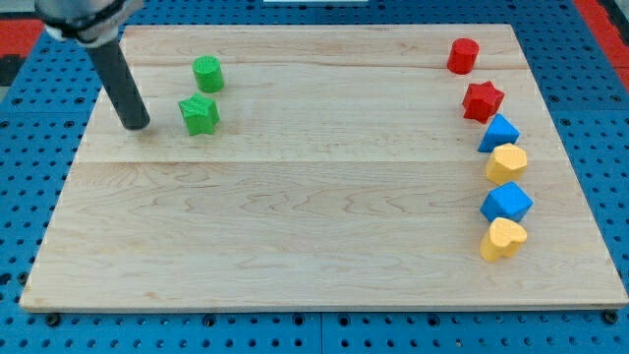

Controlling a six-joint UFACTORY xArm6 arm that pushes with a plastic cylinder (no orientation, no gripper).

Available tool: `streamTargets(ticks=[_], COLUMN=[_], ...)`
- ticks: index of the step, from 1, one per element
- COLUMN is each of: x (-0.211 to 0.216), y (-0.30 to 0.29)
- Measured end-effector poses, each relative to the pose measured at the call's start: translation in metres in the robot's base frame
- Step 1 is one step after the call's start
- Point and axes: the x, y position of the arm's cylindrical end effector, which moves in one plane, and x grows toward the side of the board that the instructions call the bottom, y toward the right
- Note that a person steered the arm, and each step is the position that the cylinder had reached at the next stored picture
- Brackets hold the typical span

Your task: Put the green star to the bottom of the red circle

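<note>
My tip [137, 125], the lower end of the straight dark rod, rests on the pale wooden desk [314, 246] near its top left corner, just beside the small green star-shaped block [200, 114] on the side facing the left edge, with a narrow gap between them. There are no jaws on this rig, so nothing opens or clamps; the rod only pushes.

The green star looks light, stiff and smooth-bottomed, so it should slide easily on the wood, but its points will probably make it turn if it is pushed off-centre. I judge the best contact is square against its left-facing side, through its middle.

The small red cylinder block [462, 55], the task's circle, sits far off near the top right corner. The spot below it is crowded by the red star block [483, 100].

Counting: two green blocks, the star and a green cylinder [207, 74] just above it; two red; two blue angular blocks [499, 134] [506, 202]; two yellow blocks, a hexagon and a heart, all along the right edge.
</note>
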Motion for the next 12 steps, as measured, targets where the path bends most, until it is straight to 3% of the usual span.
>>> streamTargets(ticks=[1, 2, 3, 5, 8, 9, 10, 11, 12], x=[0.008, 0.047, 0.047, -0.008, -0.018, 0.015, -0.011, -0.04, -0.038], y=[0.082, 0.167, 0.171, 0.25, 0.274, 0.261, 0.211, 0.221, 0.314])
